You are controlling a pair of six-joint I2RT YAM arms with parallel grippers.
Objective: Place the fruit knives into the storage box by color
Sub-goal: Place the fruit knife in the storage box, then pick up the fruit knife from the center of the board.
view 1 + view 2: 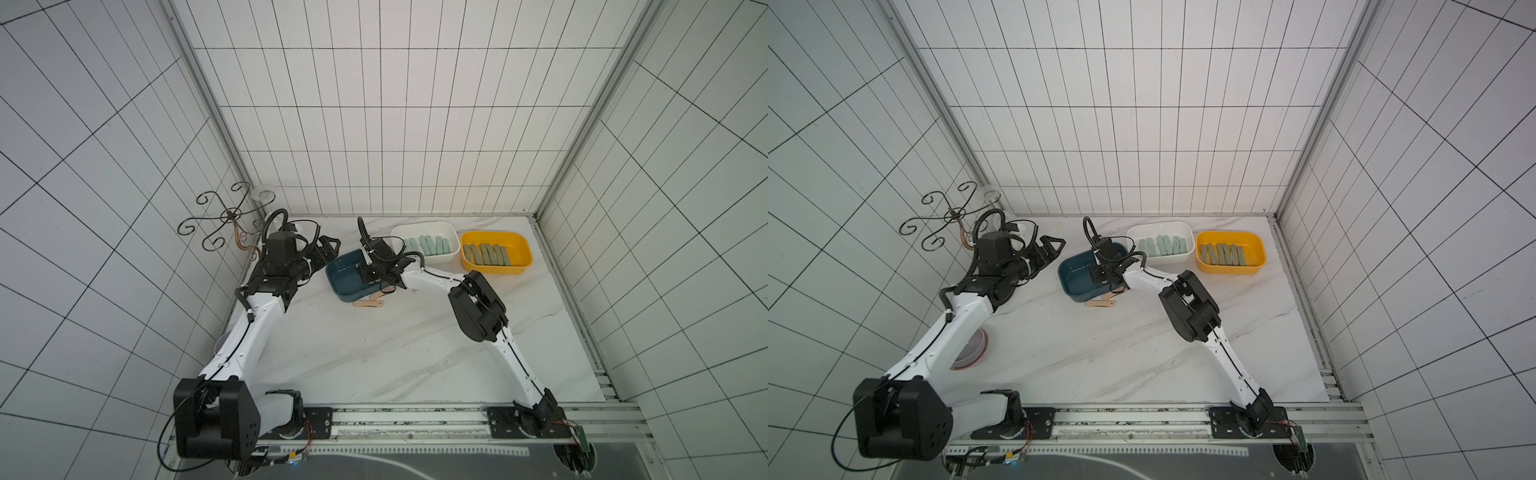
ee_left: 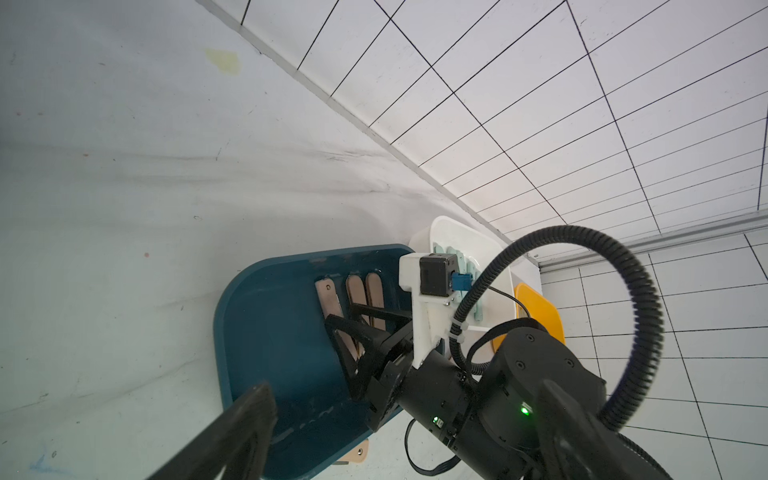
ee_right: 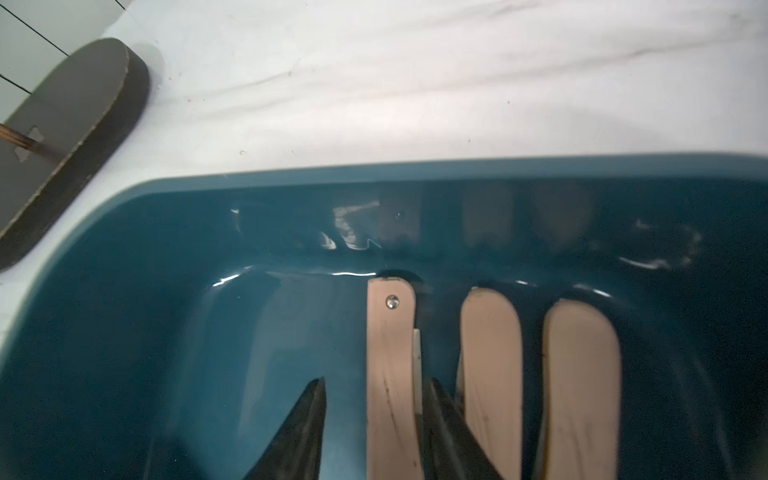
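Presently, the right gripper stands inside the blue box, its jaws spread astride a peach-pink knife. One finger is clear of the bar and the second sits just beside it, so we judge that nothing is pinched. The knife lies flat on the box floor, parallel to two neighbouring peach knives, with its rivet end toward the wall ahead of the gripper. We take the row as deliberate, to keep room for those to come.

Colours are kept apart. The mint-green knives are in the white box and the olive-grey knives in the yellow box. Two loose peach knives lie on the marbled table, close against the blue box's near wall and not yet stored.

The boxes are glossy, round-cornered tubs. The knives are matt, flat bars with rounded ends.

The left gripper hovers beside the blue box, jaws spread and empty.
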